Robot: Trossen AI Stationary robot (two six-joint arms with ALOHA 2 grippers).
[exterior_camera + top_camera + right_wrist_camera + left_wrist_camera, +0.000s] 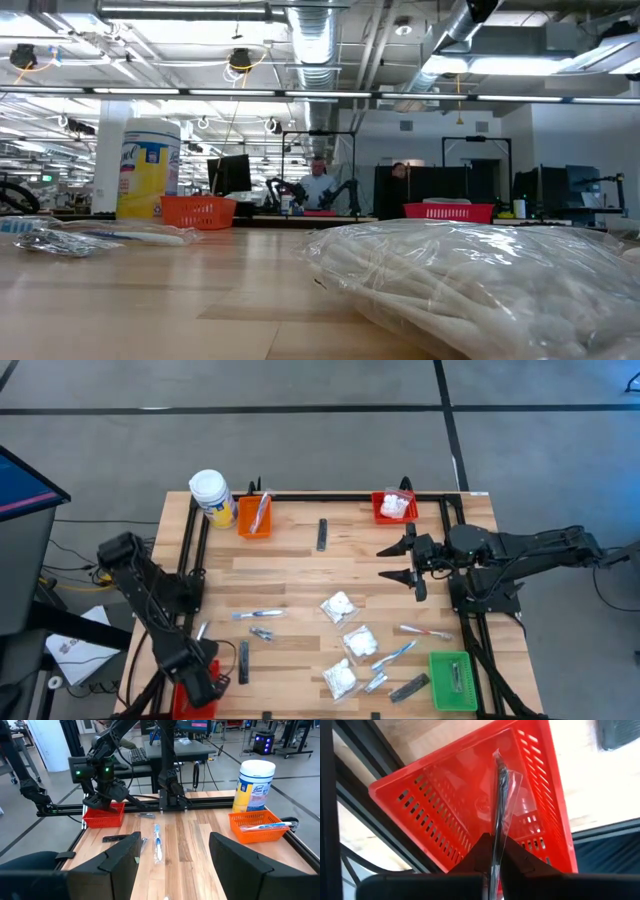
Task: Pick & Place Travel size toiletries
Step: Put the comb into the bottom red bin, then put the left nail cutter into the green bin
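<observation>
A wrapped dark bar (499,815) is held pinched by the left gripper (496,865) over the near-left red bin (445,805); the right gripper (412,564) waits open; many toiletries (340,607) remain unsorted on the table (290,575)

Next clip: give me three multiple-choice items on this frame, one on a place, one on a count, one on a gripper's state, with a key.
1. Where is the left gripper?
A. Over the red bin at the near left corner
B. Over the green bin
C. Beside the yellow jar

2. How many white packets lie loose on the table?
A. One
B. Three
C. Six

3. The right gripper is:
A. Shut on a toothbrush
B. Open, holding nothing
C. Shut on a sachet

Key: 1 A, it hangs above the red bin, shut on a dark bar. 2 B, three packets. 3 B, its fingers stand apart over bare wood.
</observation>
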